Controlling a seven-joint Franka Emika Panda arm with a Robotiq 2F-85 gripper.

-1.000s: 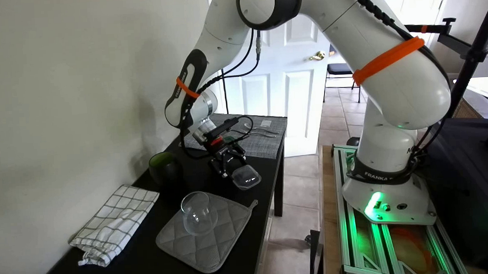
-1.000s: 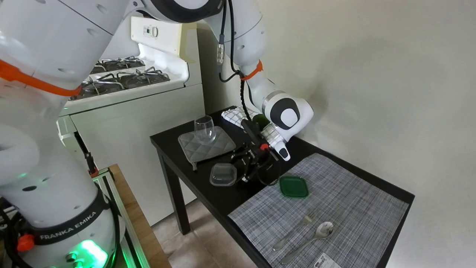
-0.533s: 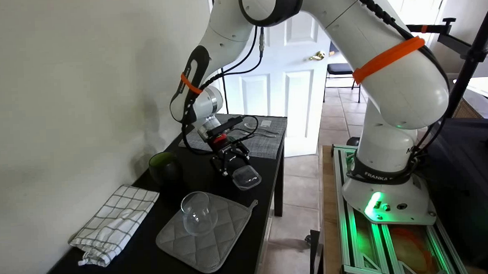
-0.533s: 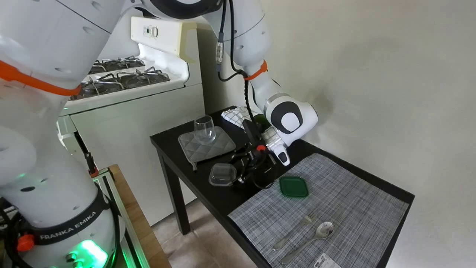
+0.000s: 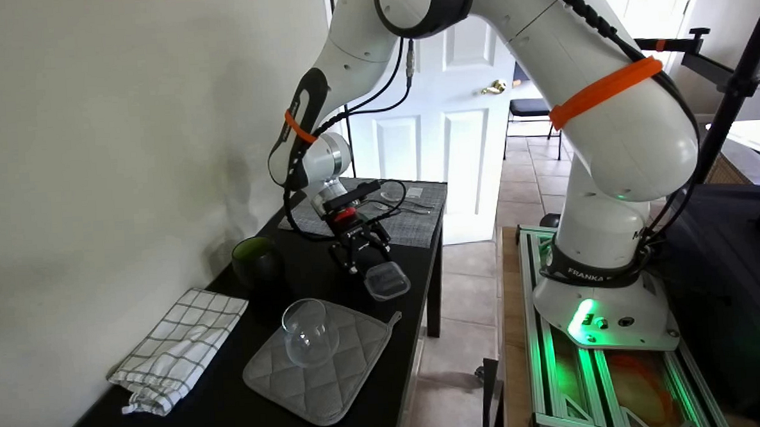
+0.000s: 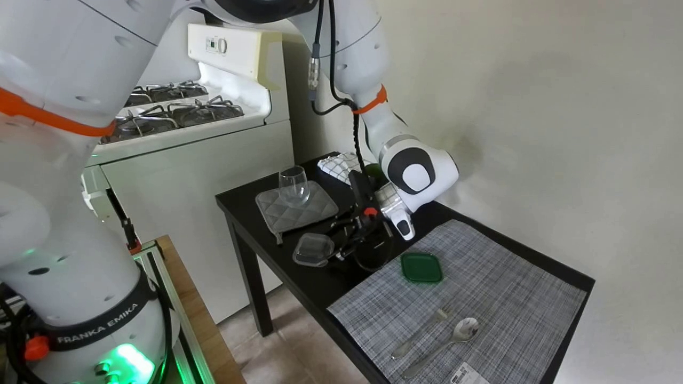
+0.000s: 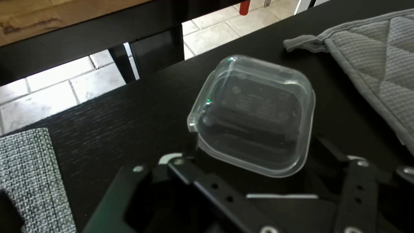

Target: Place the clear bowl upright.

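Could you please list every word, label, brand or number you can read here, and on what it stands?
"FRANKA EMIKA": black band on the arm's base.
Above that band, in an exterior view: lettering mostly hidden.
Forearm panel: lettering too blurred to read.
White tag on the placemat: print too small.
Clear bowl: faint, unreadable markings.
Stove panel: any markings too small to read.

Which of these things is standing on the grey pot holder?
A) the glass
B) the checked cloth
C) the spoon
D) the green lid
A: in both exterior views the glass stands upright, its base within the edges of the quilted pot holder.
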